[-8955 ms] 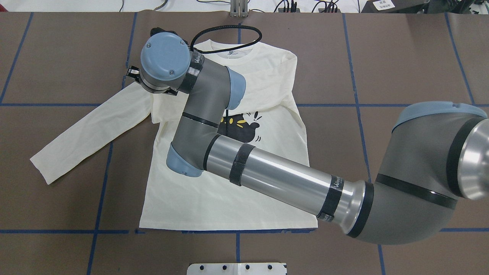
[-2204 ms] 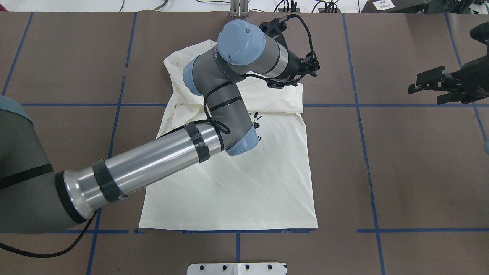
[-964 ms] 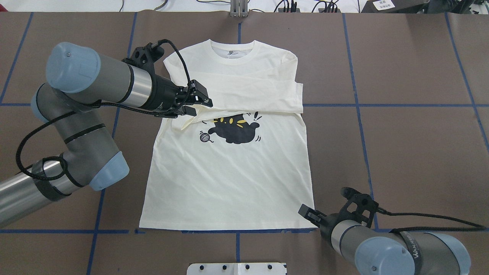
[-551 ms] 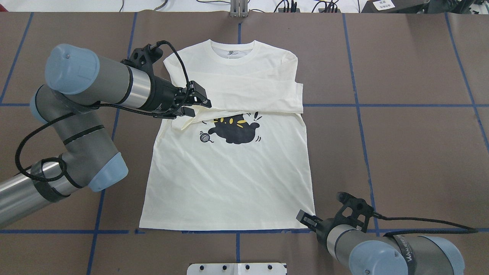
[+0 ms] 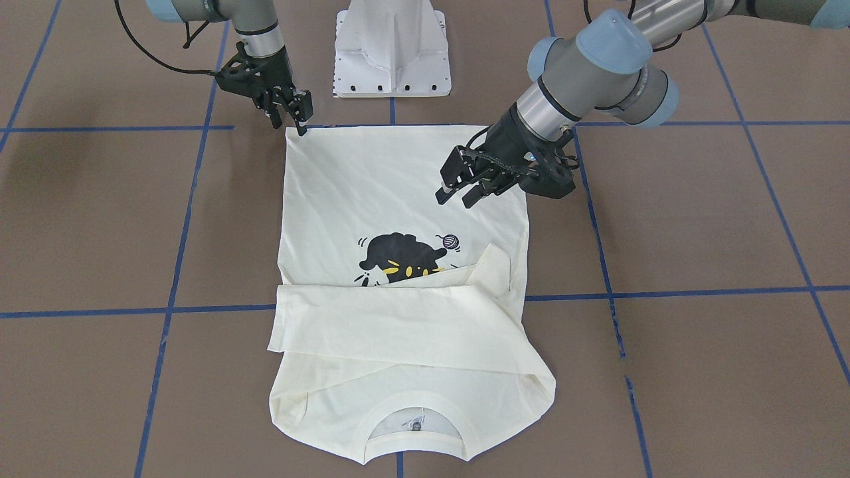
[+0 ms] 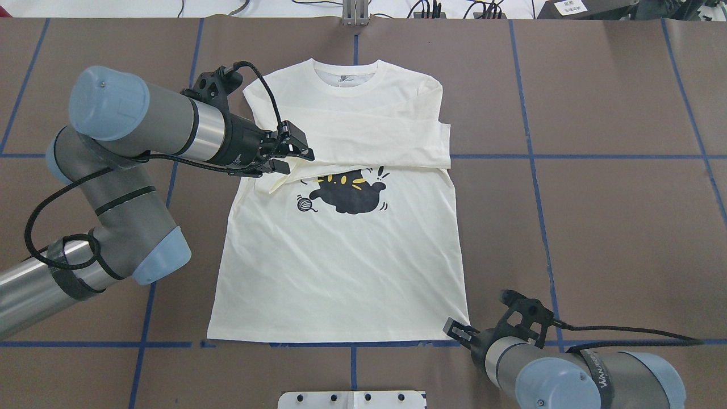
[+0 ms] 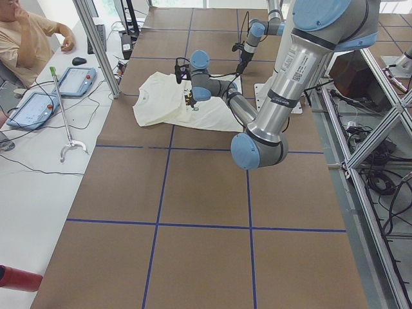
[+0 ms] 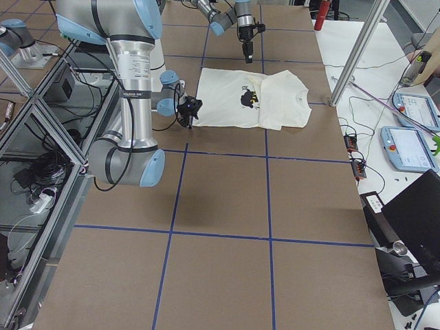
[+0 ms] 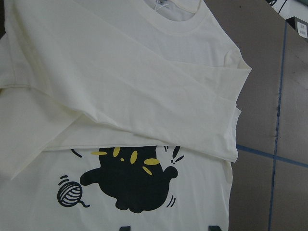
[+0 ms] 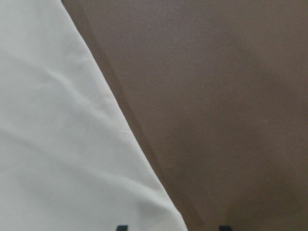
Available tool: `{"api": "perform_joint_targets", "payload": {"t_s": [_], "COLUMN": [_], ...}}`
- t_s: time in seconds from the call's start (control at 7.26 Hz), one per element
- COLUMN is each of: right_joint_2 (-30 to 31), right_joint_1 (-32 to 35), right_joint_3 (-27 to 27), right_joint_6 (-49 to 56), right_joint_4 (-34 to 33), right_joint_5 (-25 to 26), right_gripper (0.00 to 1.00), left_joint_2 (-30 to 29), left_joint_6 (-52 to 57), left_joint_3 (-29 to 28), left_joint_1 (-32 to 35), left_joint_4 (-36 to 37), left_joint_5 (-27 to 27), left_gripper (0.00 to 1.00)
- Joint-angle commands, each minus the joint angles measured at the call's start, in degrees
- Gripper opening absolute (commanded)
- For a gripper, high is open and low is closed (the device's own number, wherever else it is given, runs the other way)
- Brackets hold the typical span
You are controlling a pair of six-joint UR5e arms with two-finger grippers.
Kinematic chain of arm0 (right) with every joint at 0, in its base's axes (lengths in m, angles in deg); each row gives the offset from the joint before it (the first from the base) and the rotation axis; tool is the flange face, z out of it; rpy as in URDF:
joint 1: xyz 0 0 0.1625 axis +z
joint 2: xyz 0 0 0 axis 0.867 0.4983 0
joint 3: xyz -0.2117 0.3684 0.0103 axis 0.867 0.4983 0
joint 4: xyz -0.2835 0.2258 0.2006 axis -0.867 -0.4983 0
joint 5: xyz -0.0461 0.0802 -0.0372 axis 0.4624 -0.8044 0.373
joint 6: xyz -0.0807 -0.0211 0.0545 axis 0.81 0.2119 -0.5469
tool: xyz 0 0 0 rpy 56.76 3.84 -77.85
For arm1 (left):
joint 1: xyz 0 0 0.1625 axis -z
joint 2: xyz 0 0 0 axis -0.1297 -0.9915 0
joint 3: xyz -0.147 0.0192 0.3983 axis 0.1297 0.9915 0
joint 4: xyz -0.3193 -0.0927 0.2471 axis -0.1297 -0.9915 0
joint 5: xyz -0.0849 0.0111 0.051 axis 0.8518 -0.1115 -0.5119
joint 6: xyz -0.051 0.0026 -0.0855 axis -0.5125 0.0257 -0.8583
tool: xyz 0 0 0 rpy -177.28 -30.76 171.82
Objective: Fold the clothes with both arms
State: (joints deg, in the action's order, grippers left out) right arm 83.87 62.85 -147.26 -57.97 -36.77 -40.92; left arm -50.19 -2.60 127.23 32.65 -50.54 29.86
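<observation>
On the table (image 6: 625,227), brown with blue tape lines:

1. Shirt (image 6: 341,272), cream, lying flat at the middle, collar on the far side from the robot. Both sleeves (image 6: 386,142) lie crossed over the chest, so the sleeve folds look done. The body is at full length, and bringing the hem up to the collar appears to be what is left.
2. Left arm (image 6: 142,125), reaching in over the shirt's left side.
3. Right arm (image 6: 568,378), low at the near hem corner.
4. Left gripper (image 6: 296,159), jaws wide and empty, above the sleeve edge.
5. Right gripper (image 5: 292,119), jaws wide at the hem corner, not yet closed on it.
6. Cat print (image 6: 349,193), black with yellow marks and a yarn ball, no lettering showing.
7. Neck tag (image 6: 345,80), too small to read.
</observation>
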Motion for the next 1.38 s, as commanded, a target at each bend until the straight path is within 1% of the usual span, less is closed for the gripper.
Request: {"api": "perform_joint_targets", "payload": {"t_s": [0.0, 0.28, 0.41, 0.55, 0.69, 0.83, 0.96, 1.1, 1.24], "right_joint_2": [0.0, 0.3, 0.3, -0.1, -0.3, -0.2, -0.2, -0.2, -0.3], "right_joint_1": [0.1, -0.5, -0.3, -0.2, -0.2, -0.3, -0.2, -0.3, 0.1], "right_joint_3": [-0.3, 0.1, -1.4, -3.8, -7.2, -7.5, -7.6, -7.5, -7.7], "right_joint_6": [-0.4, -0.6, -0.6, -0.6, -0.6, -0.6, -0.6, -0.6, -0.3], "right_joint_4": [0.0, -0.1, -0.3, -3.1, -5.9, -6.2, -6.2, -6.2, -6.2], "right_joint_5": [-1.3, -1.3, -1.4, -2.3, -3.0, -3.1, -3.1, -3.1, -3.8], "right_gripper": [0.00, 0.00, 0.00, 0.00, 0.00, 0.00, 0.00, 0.00, 0.00], "left_joint_2": [0.0, 0.0, 0.0, 0.1, 2.4, 9.9, 16.7, 21.9, 25.8], "left_joint_6": [0.0, 0.0, 0.0, -0.1, -0.9, -0.9, -0.9, -0.9, -1.0], "left_joint_3": [0.0, 0.1, 0.2, 0.6, 2.0, 7.0, 11.3, 16.2, 18.5], "left_joint_1": [0.0, 0.0, 0.1, 0.2, 0.2, -2.4, -7.3, -13.2, -16.9], "left_joint_4": [0.0, 0.0, 0.0, 0.1, 0.7, 1.7, 4.9, 11.4, 14.0], "left_joint_5": [0.0, 0.0, 0.0, 0.2, -1.5, -6.0, -11.9, -18.0, -20.2], "left_gripper": [0.62, 0.62, 0.62, 0.62, 0.62, 0.62, 0.62, 0.61, 0.61]}}
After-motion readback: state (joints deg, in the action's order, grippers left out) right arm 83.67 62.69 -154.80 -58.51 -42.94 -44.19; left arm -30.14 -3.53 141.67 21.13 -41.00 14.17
